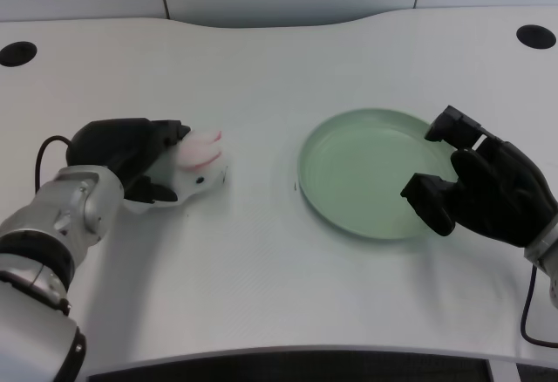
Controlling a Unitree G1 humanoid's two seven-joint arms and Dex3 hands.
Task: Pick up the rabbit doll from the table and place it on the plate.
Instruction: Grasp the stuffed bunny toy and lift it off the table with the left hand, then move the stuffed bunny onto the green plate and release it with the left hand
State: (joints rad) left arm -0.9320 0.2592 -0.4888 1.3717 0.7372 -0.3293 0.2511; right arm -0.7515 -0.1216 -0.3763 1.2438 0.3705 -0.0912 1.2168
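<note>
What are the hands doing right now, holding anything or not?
Left hand: fingers wrapped around the rabbit, which sits on the table.
Right hand: holds nothing, beside the plate.

Rabbit doll (199, 166) rear hidden under left hand (131, 157); grip firmness unclear.

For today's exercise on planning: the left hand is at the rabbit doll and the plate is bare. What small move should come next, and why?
Probably a short lift. The left hand seems to wrap the rabbit doll, which still rests on the table, apart from the green plate to its right. It must clear the rim first.
</note>
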